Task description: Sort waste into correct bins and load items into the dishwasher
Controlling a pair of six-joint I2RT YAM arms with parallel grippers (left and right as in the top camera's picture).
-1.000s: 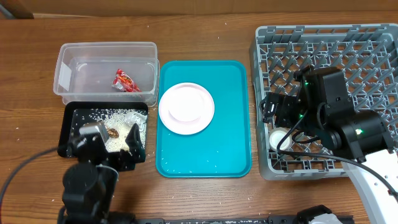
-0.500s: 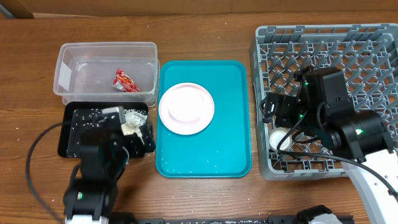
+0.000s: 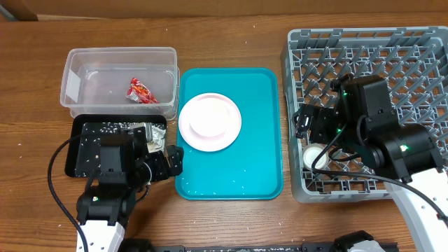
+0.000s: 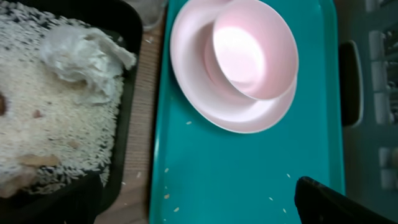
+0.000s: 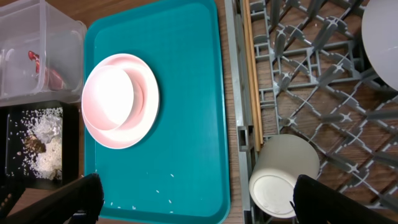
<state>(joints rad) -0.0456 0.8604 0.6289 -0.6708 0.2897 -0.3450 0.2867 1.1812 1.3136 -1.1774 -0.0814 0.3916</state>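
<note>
Bowl (image 4: 252, 53) sits in plate (image 4: 194, 78), left side of teal tray (image 5: 186, 93). Left of it, black tray (image 3: 75, 150) holds rice (image 4: 43, 124) and tissue (image 4: 81, 56). Cup (image 5: 283, 177) lies in rack (image 3: 392, 49), right. Left pincer (image 4: 199, 186) is wide and empty at the teal tray's near-left edge. Right pincer (image 5: 196, 190) is wide and empty.

Count: one teal tray (image 3: 259, 140). One pink plate (image 4: 193, 74), one pink bowl (image 4: 249, 50). One clear bin (image 3: 70, 84), one red wrapper (image 3: 140, 91). One black tray (image 3: 84, 147), one crumpled tissue (image 4: 84, 53); rice grains beyond counting. One dish rack (image 3: 392, 56), one white cup (image 5: 283, 174).
</note>
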